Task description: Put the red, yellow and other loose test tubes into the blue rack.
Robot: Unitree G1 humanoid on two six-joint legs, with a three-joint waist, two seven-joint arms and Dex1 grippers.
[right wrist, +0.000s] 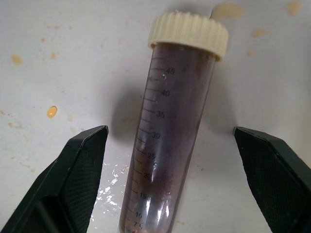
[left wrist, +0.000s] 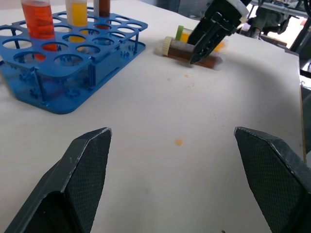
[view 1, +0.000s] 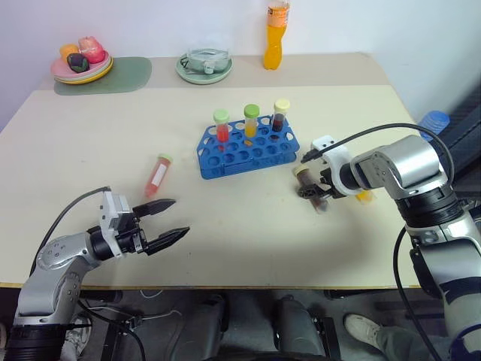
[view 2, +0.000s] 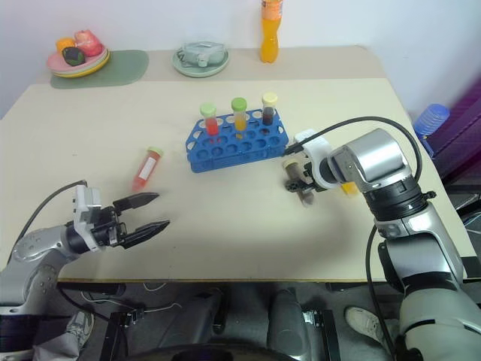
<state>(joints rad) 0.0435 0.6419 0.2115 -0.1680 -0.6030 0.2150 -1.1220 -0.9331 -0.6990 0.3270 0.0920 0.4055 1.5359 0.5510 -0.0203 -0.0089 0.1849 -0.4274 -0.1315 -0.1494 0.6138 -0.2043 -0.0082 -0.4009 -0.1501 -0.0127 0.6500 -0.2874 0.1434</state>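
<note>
The blue rack stands mid-table with three capped tubes upright in its back row: red, yellow and dark. A loose red tube with a green cap lies on the table left of the rack. Right of the rack lies a dark brown tube with a cream cap. My right gripper points down over it, open, one finger on each side. A yellow tube lies just to the right of it, mostly hidden. My left gripper hovers open and empty near the front edge.
At the back stand an orange drink bottle, a green dish and a plate of fruit on a green mat. A blue object sits beyond the table's right edge.
</note>
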